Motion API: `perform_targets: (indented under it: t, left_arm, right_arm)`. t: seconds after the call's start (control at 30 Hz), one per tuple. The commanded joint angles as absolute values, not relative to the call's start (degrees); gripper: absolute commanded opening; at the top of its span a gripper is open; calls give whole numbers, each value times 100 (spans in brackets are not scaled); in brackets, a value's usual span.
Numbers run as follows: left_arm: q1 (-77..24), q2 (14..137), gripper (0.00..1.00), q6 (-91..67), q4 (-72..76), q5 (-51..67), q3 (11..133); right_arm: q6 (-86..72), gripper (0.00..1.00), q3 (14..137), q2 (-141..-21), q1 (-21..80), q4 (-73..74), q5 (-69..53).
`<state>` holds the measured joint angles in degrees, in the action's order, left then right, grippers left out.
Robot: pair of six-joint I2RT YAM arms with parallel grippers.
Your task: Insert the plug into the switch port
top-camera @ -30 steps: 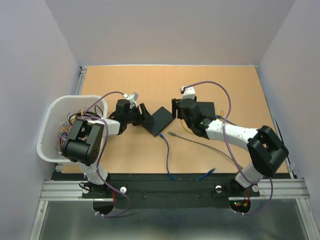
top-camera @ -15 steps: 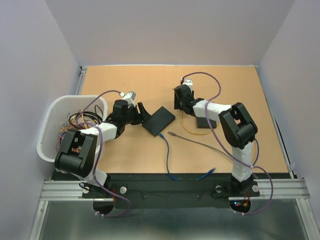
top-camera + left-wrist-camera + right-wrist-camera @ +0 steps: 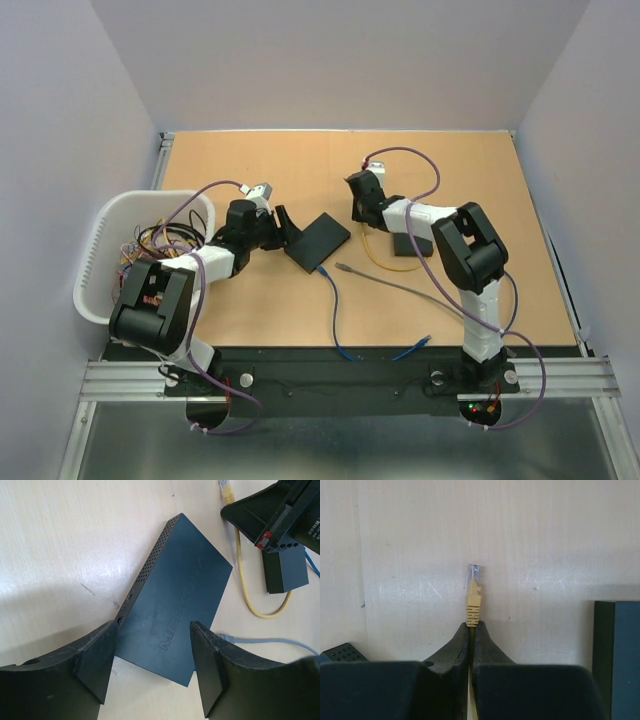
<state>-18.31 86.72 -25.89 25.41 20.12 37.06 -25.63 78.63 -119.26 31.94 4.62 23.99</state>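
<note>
A white basket [image 3: 92,255] at the 9 o'clock edge of the table [image 3: 250,300] held a tangle of coloured cables [image 3: 150,240]. The plug [image 3: 473,592] was yellow with a clear tip and pointed to 12 o'clock in the right wrist view. The right gripper [image 3: 471,629] was pressed together on its tail end. From above, the plug sat at about 1 o'clock from the switch [image 3: 318,240], apart from it. The left gripper [image 3: 152,655] stood spread, with 1 finger on each side of the switch's near end. Only the left wrist view showed the switch's raised lettering. Only the top view showed the basket.
</note>
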Motion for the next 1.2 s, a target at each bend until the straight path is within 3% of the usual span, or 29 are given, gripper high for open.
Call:
perform_targets:
  t: [0.0, 0.2, 0.33, 0.43, 0.73, 1.17]
  left_arm:
    - [-1872, 8411, 70, -2531, 2637, 1969, 3665]
    - [-1881, 7841, 69, -2733, 2540, 2039, 3578]
    - [-1960, 7199, 69, -2969, 2776, 2205, 3350]
    - [-2065, 6830, 69, -3268, 3391, 2513, 3104]
    - [-2742, 6644, 62, -3919, 5588, 3164, 2435]
    - [-3331, 6645, 58, -4367, 6810, 3050, 2048]
  right_arm:
    - [-2488, 0, 7954, -11700, 3217, 501, 1794]
    - [-2145, 0, 6911, -10075, 3217, -200, 293]
    - [-1688, 1, 5279, -8783, 3217, -939, -2102]
    - [-1687, 0, 4511, -8061, 3217, -1624, -2932]
    - [-2153, 0, 3402, -7278, 3217, -2706, -3937]
    - [-2645, 1, 3278, -6803, 3217, -3348, -4675]
